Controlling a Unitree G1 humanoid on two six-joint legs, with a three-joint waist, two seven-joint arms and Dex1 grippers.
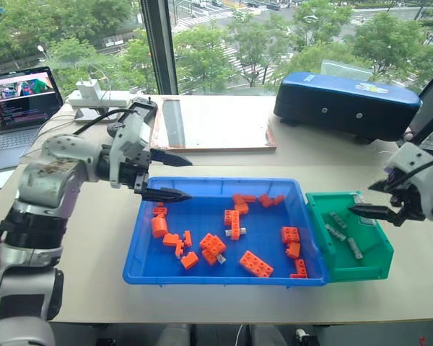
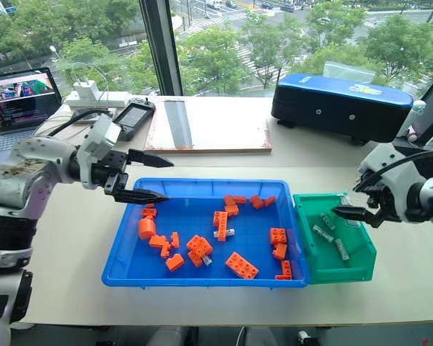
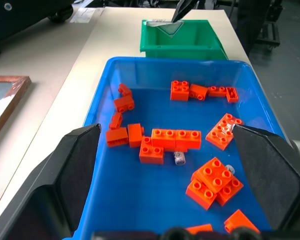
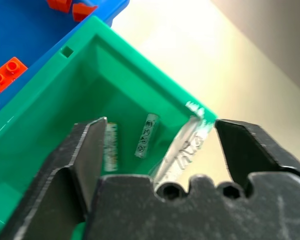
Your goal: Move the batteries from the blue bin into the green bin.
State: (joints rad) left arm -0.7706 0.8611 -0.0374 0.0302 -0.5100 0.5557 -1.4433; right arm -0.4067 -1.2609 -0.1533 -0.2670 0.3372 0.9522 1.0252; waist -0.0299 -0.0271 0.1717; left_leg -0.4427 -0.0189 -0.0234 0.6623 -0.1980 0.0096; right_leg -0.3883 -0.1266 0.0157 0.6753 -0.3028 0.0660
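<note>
The blue bin (image 1: 224, 182) sits mid-table and holds orange bricks with two small silver batteries (image 1: 236, 232) (image 3: 180, 158) among them. Against its right end stands the green bin (image 1: 361, 270), with three batteries (image 1: 338, 220) lying on its floor. My right gripper (image 1: 372, 199) hangs open over the green bin. In the right wrist view a white label with writing shows in the wide gap between its fingers, near the bin's rim. My left gripper (image 1: 190, 178) is open and empty above the blue bin's far left corner.
Orange studded bricks (image 1: 256, 264) are scattered across the blue bin. A dark navy case (image 1: 346, 104) stands at the back right, a framed board (image 1: 213, 122) behind the blue bin, and a laptop (image 1: 18, 101) and power strip (image 1: 94, 97) at the back left.
</note>
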